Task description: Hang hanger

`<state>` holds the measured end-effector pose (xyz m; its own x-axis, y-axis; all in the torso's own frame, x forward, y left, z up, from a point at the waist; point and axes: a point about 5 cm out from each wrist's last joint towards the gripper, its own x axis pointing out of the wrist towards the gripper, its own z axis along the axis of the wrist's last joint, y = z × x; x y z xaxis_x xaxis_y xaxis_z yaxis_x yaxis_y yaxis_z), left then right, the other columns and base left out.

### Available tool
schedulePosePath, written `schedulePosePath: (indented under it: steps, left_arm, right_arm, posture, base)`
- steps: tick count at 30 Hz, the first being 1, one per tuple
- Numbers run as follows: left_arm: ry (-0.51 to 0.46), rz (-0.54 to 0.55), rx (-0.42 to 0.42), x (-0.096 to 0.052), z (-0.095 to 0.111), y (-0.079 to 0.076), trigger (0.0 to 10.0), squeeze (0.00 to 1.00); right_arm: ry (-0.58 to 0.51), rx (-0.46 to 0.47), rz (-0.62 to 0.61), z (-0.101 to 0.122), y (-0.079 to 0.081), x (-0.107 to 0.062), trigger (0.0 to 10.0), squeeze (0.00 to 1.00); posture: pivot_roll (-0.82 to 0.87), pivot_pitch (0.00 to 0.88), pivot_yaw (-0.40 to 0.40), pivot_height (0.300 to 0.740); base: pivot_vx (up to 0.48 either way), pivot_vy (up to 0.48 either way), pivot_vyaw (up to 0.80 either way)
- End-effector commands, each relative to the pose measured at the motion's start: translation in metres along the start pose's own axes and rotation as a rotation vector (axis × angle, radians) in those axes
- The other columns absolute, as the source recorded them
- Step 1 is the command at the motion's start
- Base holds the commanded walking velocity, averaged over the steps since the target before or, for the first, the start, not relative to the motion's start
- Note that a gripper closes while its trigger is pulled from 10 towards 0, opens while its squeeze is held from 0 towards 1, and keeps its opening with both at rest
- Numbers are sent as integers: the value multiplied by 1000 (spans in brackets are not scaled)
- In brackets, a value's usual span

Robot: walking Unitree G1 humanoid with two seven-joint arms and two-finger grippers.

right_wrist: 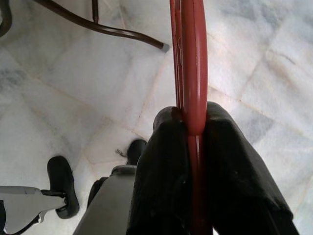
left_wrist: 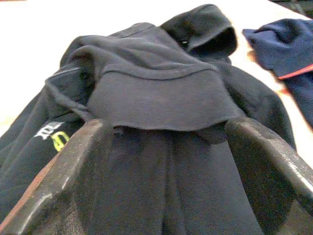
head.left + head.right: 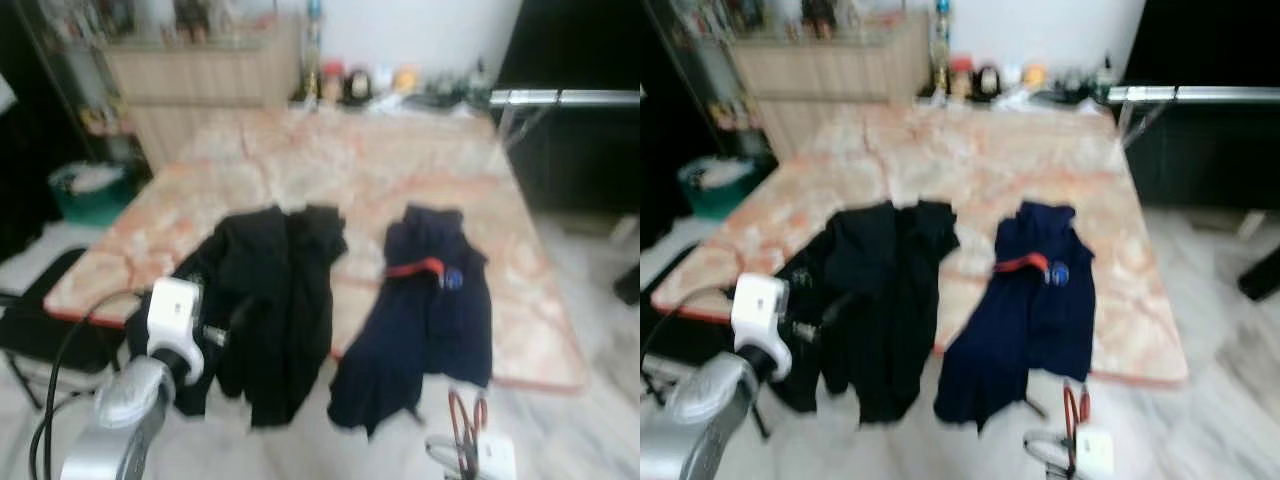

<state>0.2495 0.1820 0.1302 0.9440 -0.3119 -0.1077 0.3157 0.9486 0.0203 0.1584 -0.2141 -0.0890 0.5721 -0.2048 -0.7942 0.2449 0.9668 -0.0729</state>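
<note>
While my right pincer [image 1: 193, 142] pinches the red hanger [image 1: 188, 58], my left pincer [image 2: 166, 161] is spread over the black garment [image 3: 275, 300] beside a navy one [image 3: 425, 310] on the worktop [image 3: 400, 170].

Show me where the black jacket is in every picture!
Left eye view: black fabric jacket, draped over the marble table's near edge, left of the navy garment.
Right eye view: same spot.
Left wrist view: close, beyond the open left gripper.
Right wrist view: not there.
Shared landmark: navy garment.
</note>
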Motion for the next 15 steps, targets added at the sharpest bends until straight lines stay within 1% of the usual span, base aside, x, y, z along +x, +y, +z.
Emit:
schedulePosePath:
  steps: [1, 9, 15]
  left_arm:
    - [0, 2, 1, 0, 0, 0, 10000, 0]
    - [2, -11, 5, 1, -1, -1, 10000, 0]
    - [20, -4, 10, -2, -7, 1, 10000, 0]
  right_arm:
    - [0, 1, -4, 0, -1, 0, 10000, 0]
    - [1, -2, -2, -1, -1, 0, 10000, 0]
    - [2, -4, -2, -1, -2, 0, 10000, 0]
  posture:
    - [119, 0, 29, 740]
    - [118, 0, 30, 740]
    - [118, 0, 29, 740]
  base:
    - [-259, 0, 0]
    - [-256, 0, 0]
    - [-257, 0, 0]
